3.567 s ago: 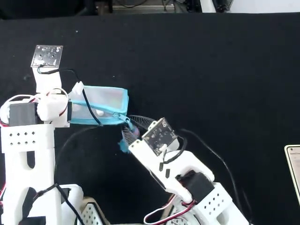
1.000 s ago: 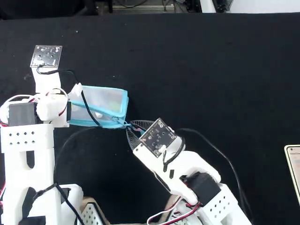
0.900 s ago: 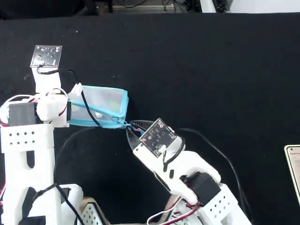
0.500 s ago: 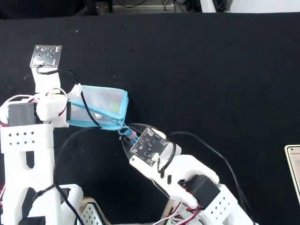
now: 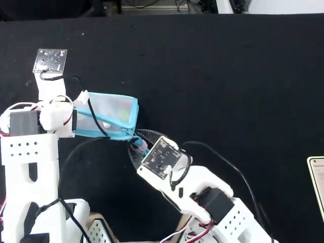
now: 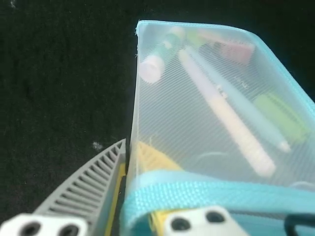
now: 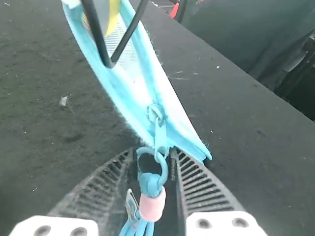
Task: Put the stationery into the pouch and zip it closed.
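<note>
The right gripper [image 7: 152, 163] has the zipper pull [image 7: 152, 185] between part-open jaws, just off the pouch [image 7: 142, 93] corner. The left gripper [image 6: 129, 164] clamps the pouch's opposite end. Pens [image 6: 231, 122] lie inside, above the black table [image 5: 228, 76].

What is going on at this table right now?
A robot is working on a see-through blue pouch. The left gripper has its fingers clamped on one end of it, and pens are already inside. The right gripper is at the opposite corner, right by the zip pull, which sits near that end of the zip.
</note>
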{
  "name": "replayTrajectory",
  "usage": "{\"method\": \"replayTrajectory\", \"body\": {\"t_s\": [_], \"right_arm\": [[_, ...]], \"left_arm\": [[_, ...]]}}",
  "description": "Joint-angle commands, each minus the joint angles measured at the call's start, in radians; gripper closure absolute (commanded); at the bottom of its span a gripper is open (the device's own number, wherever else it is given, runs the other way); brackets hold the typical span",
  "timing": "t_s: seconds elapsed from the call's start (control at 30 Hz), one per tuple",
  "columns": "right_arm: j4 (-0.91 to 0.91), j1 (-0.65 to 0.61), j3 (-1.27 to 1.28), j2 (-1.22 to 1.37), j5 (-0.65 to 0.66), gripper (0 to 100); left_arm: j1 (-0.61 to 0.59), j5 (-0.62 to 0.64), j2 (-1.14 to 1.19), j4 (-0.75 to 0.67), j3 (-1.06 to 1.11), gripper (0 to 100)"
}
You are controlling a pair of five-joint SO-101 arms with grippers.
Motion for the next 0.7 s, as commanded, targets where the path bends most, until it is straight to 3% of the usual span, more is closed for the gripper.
{"method": "replayTrajectory", "body": {"t_s": [0.0,0.33,0.47,0.67], "right_arm": [[-0.028,-0.018,-0.005,-0.002,0.011,89.6],[0.006,0.077,-0.008,-0.004,0.011,90.0],[0.072,0.08,-0.056,-0.012,0.009,98.6],[0.086,0.078,-0.076,-0.012,0.005,98.4]], "left_arm": [[-0.013,0.009,0.017,0.002,-0.013,97],[-0.013,0.009,0.017,0.002,-0.013,97],[-0.013,0.009,0.017,0.0,-0.013,97],[-0.013,0.009,0.017,0.0,-0.013,97]]}}
